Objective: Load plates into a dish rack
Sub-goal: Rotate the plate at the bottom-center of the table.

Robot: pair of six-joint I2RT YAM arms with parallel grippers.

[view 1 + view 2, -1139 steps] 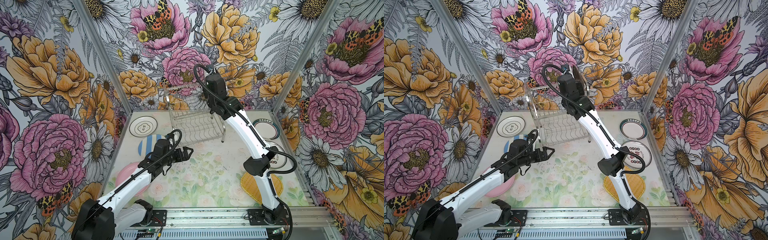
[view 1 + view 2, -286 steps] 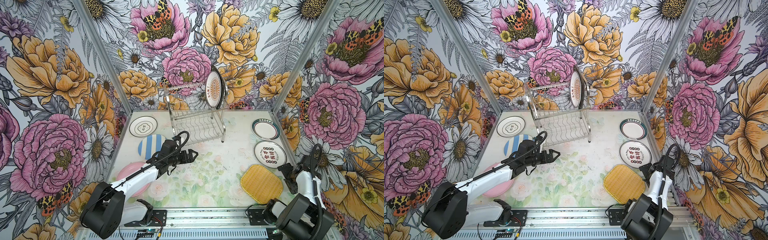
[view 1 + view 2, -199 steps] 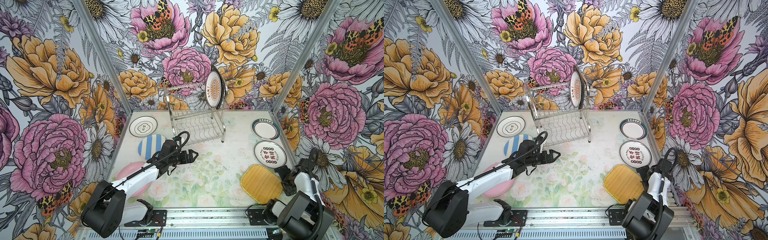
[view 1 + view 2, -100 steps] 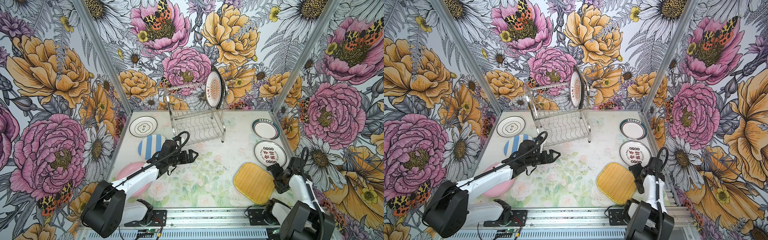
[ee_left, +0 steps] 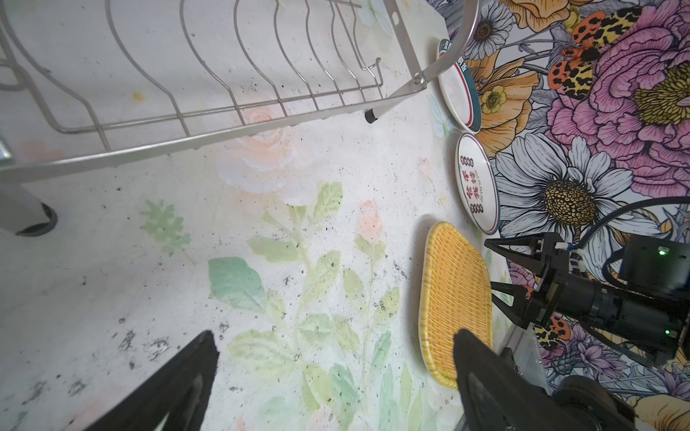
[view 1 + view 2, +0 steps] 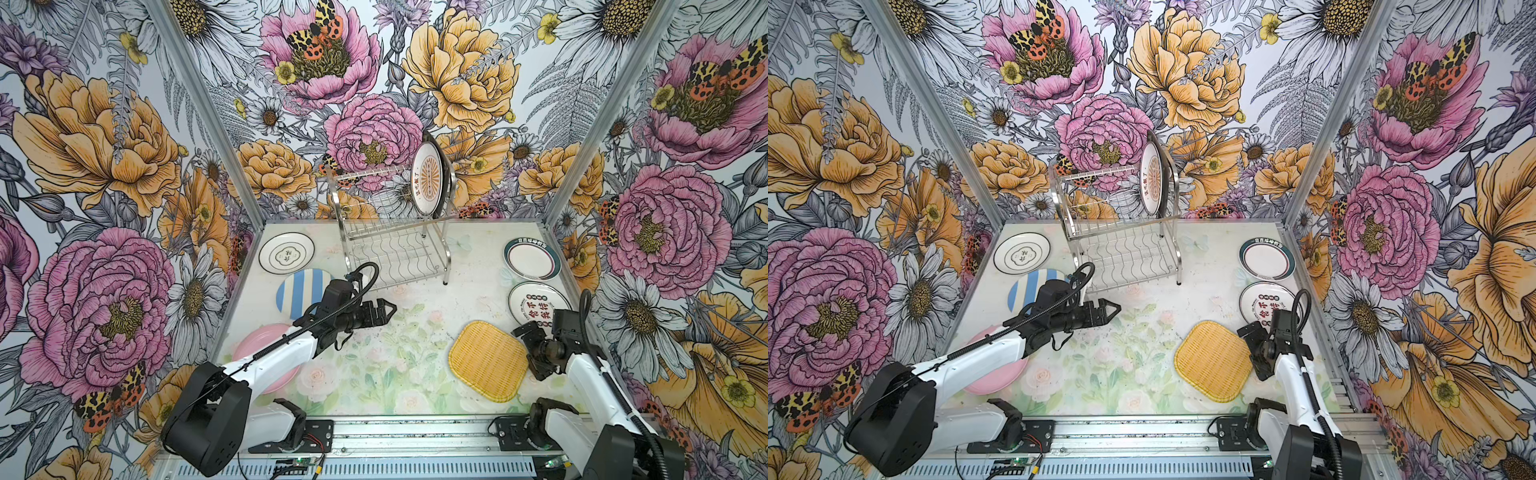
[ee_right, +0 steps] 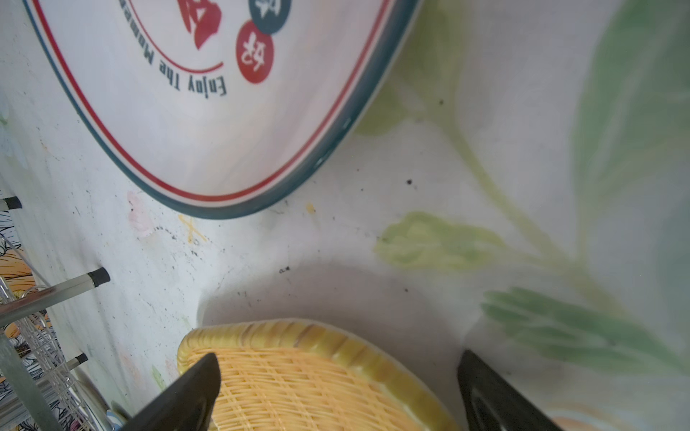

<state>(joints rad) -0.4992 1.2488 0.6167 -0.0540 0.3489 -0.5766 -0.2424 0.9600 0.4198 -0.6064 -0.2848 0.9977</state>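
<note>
Inspection of my cell. The dish rack (image 6: 395,257) (image 6: 1125,253) (image 5: 224,93) (image 7: 56,291) stands on its legs at the back of the table (image 6: 374,365) (image 6: 1100,365), near the middle. One plate is loaded: the orange sunburst plate (image 6: 428,180) (image 6: 1152,178) stands on edge in the upper tier, at the rack's right end.

The other plates lie flat on the table.
- **Left side:** the ringed white plate (image 6: 286,253) (image 6: 1021,253) lies near the back corner. The blue-white striped plate (image 6: 299,291) (image 6: 1025,295) is just in front of it. The pink plate (image 6: 255,347) (image 6: 994,382) is nearer the front, partly hidden under my left arm (image 6: 274,361).
- **Right side:** the teal-rimmed white plate (image 6: 532,259) (image 6: 1266,259) (image 5: 457,89) lies at the back. The white plate with red characters (image 6: 536,309) (image 6: 1264,305) (image 5: 478,186) (image 7: 186,93) is just in front of it. The yellow woven-look square plate (image 6: 486,359) (image 6: 1212,359) (image 5: 455,298) (image 7: 298,373) is nearest the front and apart from both.

My left gripper (image 6: 386,309) (image 6: 1113,309) (image 5: 336,334) hangs in front of the rack, beside the striped plate. Its fingers are spread fully apart and it holds nothing; its wrist view shows bare table between them.

My right gripper (image 6: 525,353) (image 6: 1252,353) (image 5: 489,265) (image 7: 338,356) sits low at the yellow plate's right edge, jaws spread wide, nothing gripped. In its wrist view one finger (image 7: 175,399) shows across the woven face and the other finger (image 7: 496,399) over bare table, with the plate's corner between them. I cannot tell whether either finger touches the plate.
</note>
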